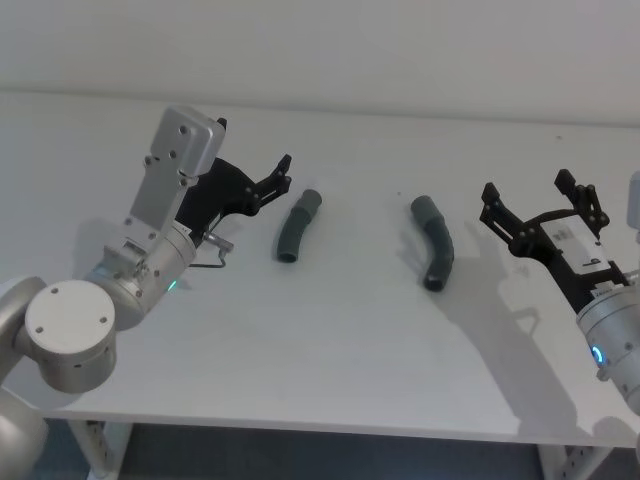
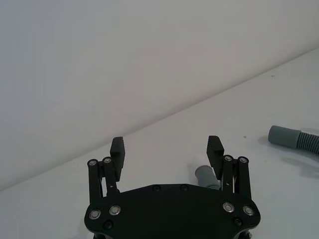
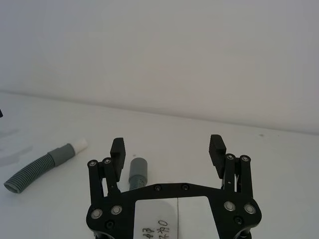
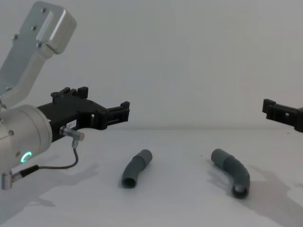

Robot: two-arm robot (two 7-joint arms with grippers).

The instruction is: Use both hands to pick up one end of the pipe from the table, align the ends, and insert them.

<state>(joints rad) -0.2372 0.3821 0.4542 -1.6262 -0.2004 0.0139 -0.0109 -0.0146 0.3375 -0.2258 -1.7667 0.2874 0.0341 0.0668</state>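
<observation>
On table (image 1: 340, 340): left pipe (image 1: 297, 228) and right pipe (image 1: 435, 243), well apart, neither held; long axes roughly front-to-back, each gently bent; pale tip (image 3: 81, 144) at left pipe's far end; left hand (image 1: 283, 174) spread, raised off table, just left of that far end, fingers pointing toward the back wall; right hand (image 1: 528, 192) spread too, right of right pipe, near but apart; left arm nearer left pipe, right arm nearer right; likely calls for lowering each hand across its pipe's axis before closing.
</observation>
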